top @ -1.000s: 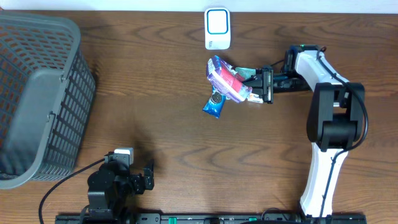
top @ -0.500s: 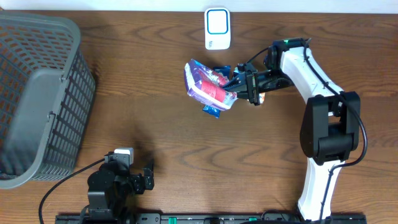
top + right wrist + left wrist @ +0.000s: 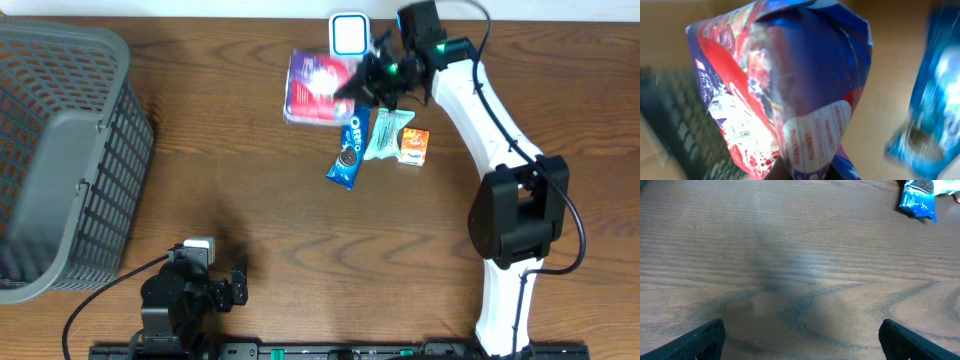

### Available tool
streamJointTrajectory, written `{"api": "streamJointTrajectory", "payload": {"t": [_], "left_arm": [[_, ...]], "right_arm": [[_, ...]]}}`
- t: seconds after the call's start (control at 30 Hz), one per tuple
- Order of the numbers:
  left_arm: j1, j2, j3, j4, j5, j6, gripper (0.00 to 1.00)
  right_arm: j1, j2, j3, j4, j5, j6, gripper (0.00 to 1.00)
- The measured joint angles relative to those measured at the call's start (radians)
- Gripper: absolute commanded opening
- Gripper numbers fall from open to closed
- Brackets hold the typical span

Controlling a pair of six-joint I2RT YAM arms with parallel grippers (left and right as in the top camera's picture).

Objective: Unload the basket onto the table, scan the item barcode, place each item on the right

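Purple snack bag [image 3: 315,88] sits pinched in the right gripper [image 3: 368,84], jutting ahead of its fingertips, white scanner [image 3: 349,36] just beside; left gripper [image 3: 800,339] gapes wide, holding nothing.

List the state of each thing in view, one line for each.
purple snack bag: gripped, held next to the scanner
right claw: shut on the purple snack bag
left claw: open, holding nothing
Oreo pack: lying loose on the table
teal pack: lying loose beside it
orange box: lying loose, untouched
basket: upright at the left
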Motion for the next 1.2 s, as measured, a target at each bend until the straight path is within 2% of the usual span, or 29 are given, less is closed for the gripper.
{"api": "streamJointTrajectory", "payload": {"t": [0.07,0.23,0.37,0.5,0.83,1.0,1.2], "left_arm": [[0.0,0.0,0.0,0.0,0.0,0.0,0.98],[0.0,0.0,0.0,0.0,0.0,0.0,0.98],[0.0,0.0,0.0,0.0,0.0,0.0,0.98],[0.0,0.0,0.0,0.0,0.0,0.0,0.98],[0.0,0.0,0.0,0.0,0.0,0.0,0.98],[0.0,0.0,0.0,0.0,0.0,0.0,0.98],[0.0,0.0,0.0,0.0,0.0,0.0,0.98]], "right_arm": [[0.014,-0.002,0.019,0.087,0.16,0.019,0.01],[0.032,-0.002,0.02,0.178,0.496,0.05,0.01],[0.032,-0.001,0.021,0.284,0.641,0.056,0.01],[0.032,0.001,0.021,0.357,0.691,0.061,0.01],[0.024,0.034,0.021,0.353,0.723,0.087,0.01],[-0.022,0.027,0.021,0.258,0.721,0.087,0.01],[-0.204,-0.011,0.021,0.016,0.742,0.087,0.01]]}}
